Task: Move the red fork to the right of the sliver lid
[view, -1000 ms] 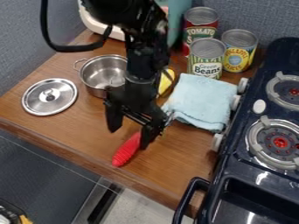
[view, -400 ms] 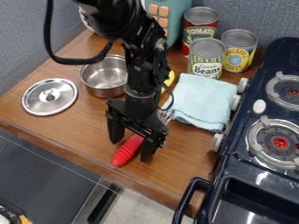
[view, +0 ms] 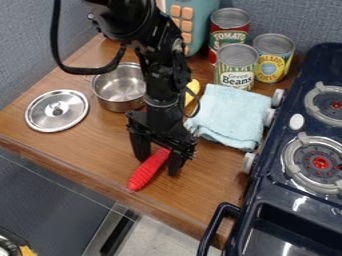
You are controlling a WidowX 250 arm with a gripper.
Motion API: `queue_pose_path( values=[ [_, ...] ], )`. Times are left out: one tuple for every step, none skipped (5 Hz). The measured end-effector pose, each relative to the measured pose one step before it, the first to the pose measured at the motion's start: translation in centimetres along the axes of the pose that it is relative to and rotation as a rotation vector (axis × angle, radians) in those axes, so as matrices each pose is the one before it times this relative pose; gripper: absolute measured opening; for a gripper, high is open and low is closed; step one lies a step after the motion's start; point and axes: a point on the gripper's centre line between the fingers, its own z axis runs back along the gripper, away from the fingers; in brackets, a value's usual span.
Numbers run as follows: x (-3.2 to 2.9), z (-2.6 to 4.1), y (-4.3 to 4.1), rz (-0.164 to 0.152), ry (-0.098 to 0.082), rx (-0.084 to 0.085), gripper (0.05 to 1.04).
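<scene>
Straddling red fork [view: 143, 175]: spread hand [view: 158, 167].

The fork [view: 147, 171] is red, the lid [view: 48, 118] and pot [view: 117, 104] silver, the counter [view: 80, 150] brown with wood grain. The cloth [view: 230, 115] is plain pale blue; the far box [view: 198, 25] is teal with peach squares. The right can [view: 272, 60] wears yellow and blue, the stove [view: 267, 175] glossy navy with red burner centres.
</scene>
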Motion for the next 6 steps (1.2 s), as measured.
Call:
queue_pose_path(
  values=[
    [0.183, -0.029, 0.413, -0.0006, -0.0173, -0.0234, 0.66],
    [-0.107, 0.105, 0.038, -0.0172, -0.0027, 0.0034, 0.375],
    [-0.377, 0.119, -0.07, -0.0068, 0.013, 0.0046, 0.339],
    [-0.179, 0.779, 0.082, -0.0097, -0.0062, -0.0003, 0.339],
    [-0.093, 1.207, 0.699, 0.0187, -0.0166, 0.0038, 0.339],
    [0.293, 1.351, 0.691, 0.0221, -0.0234, -0.0171, 0.339]
  ],
)
